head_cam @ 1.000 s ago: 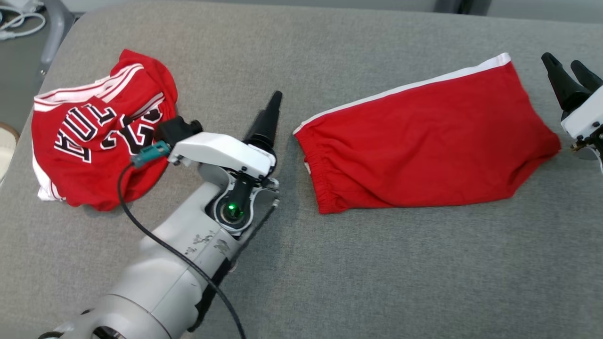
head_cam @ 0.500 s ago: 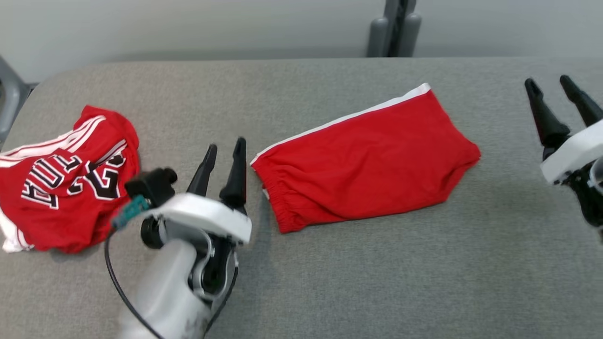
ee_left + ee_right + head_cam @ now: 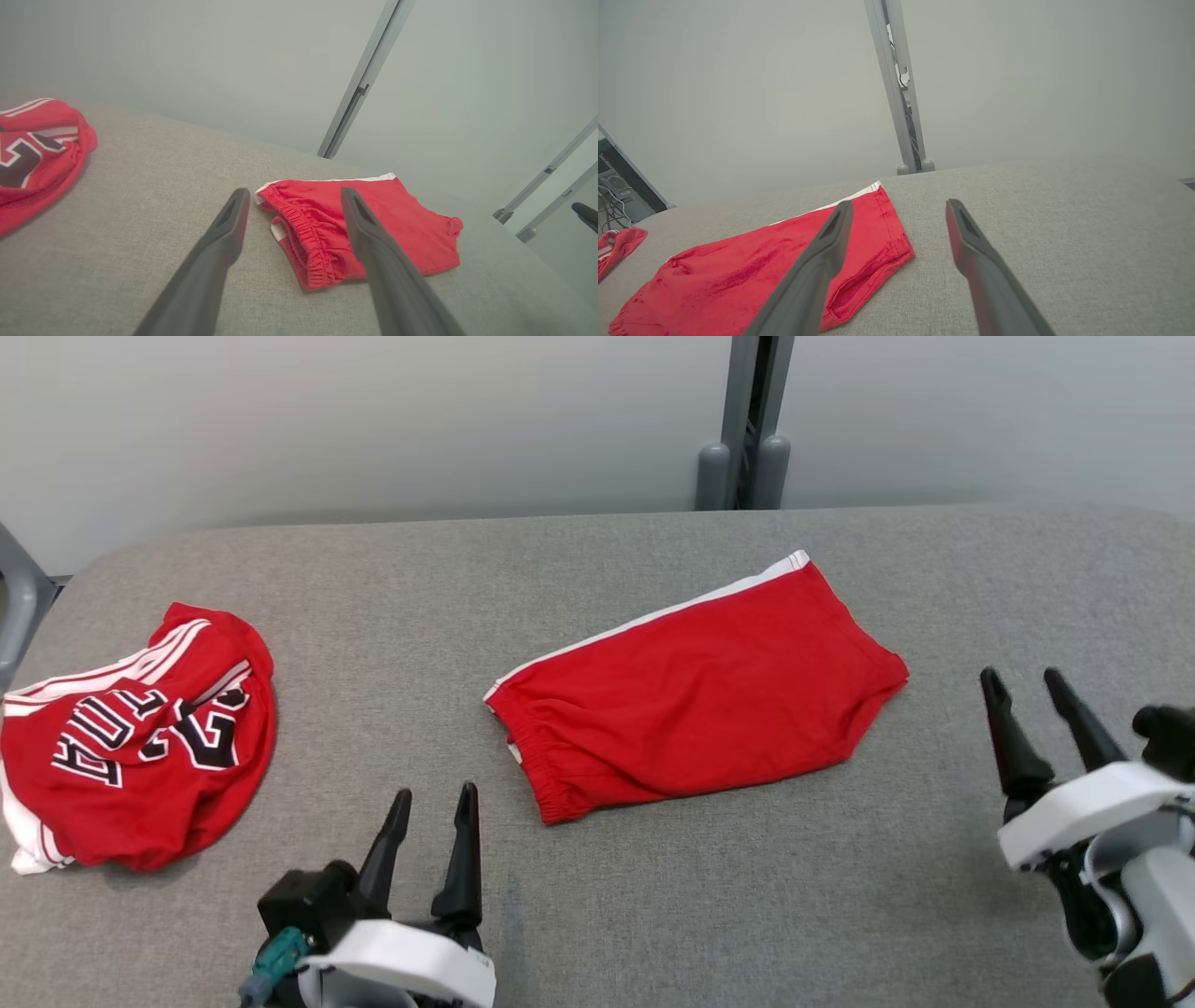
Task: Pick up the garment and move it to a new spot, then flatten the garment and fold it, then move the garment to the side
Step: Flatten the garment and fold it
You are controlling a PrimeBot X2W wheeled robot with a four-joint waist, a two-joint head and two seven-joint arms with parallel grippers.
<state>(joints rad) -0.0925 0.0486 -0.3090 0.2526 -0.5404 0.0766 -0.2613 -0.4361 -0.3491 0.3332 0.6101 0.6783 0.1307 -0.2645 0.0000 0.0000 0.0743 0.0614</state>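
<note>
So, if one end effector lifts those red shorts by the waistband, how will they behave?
Probably floppy: the red shorts lie flat and wrinkled, so they'd drape and unfold. Likely light, being thin cloth. The gathered waistband should offer grip.

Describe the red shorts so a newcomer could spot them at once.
On the grey table, look near the middle, in front of the upright post. The red shorts lie flat there. Unlike the crumpled red jersey at the left, they bear no lettering, only a white stripe.
</note>
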